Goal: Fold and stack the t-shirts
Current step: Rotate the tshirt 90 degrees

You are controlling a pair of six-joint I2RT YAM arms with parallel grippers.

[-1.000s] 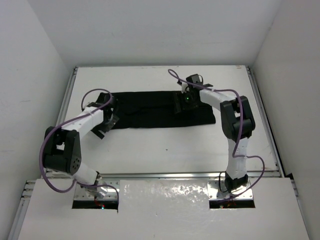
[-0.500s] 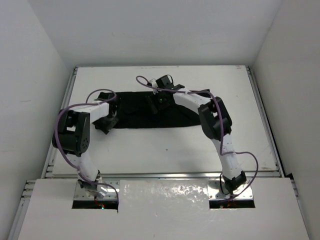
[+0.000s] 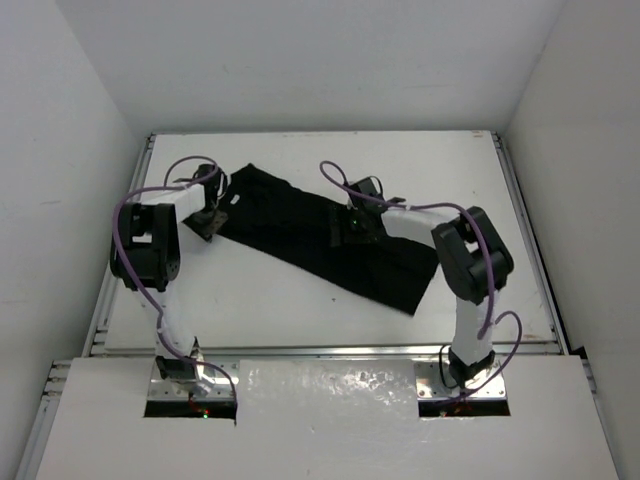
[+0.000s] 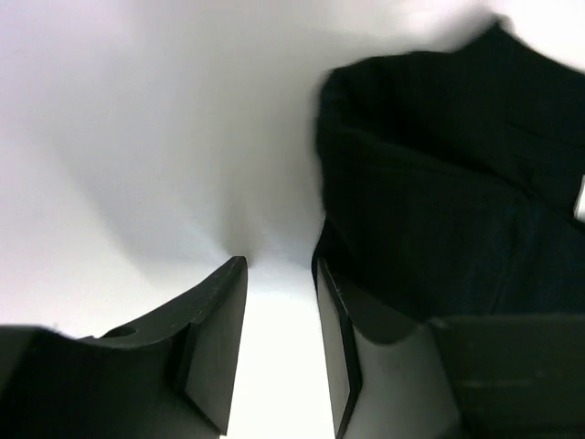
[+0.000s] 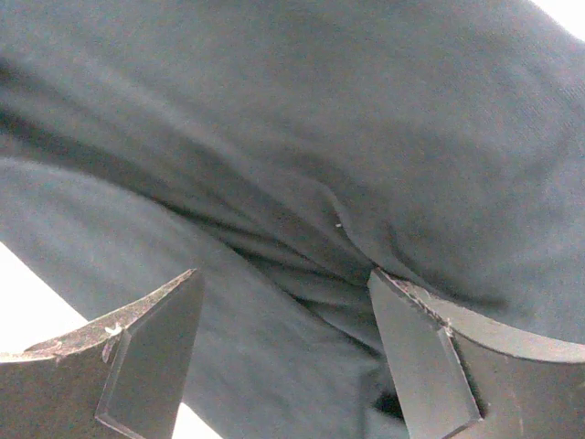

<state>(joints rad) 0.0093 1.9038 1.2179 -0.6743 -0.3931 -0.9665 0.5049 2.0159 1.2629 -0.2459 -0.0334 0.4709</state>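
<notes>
Since one second ago, the single black t-shirt (image 3: 290, 220) has swung from a level band across the far half of the counter (image 3: 300, 310) into a slanted strip. One end now lies at the far left and the other reaches toward the near right; both arms have shifted with it. One garment is present, with no print visible, and it lies flat on the counter with some creases. At its far-left end sit the left fingers (image 3: 203, 224), two in number. In the left wrist view these two fingers (image 4: 215, 338) stand a narrow gap apart with only bare counter between them, while the cloth (image 4: 439, 201) lies heaped just beside the right-hand one, and whether it touches cannot be told. Over the middle of the strip sit the right fingers (image 3: 350, 232), also two. In the right wrist view they (image 5: 151, 357) are spread wide, tips down at the cloth (image 5: 320, 119), with a raised fold running between them toward the right-hand tip; they do not pinch it. Two arms carry them: the left arm (image 3: 150, 250) is folded tightly along the counter's left side, and the right arm (image 3: 470, 260) bends in from the right. Two purple cables (image 3: 335, 172) are present, one looping along each arm. Three white walls (image 3: 300, 60) enclose the counter.
</notes>
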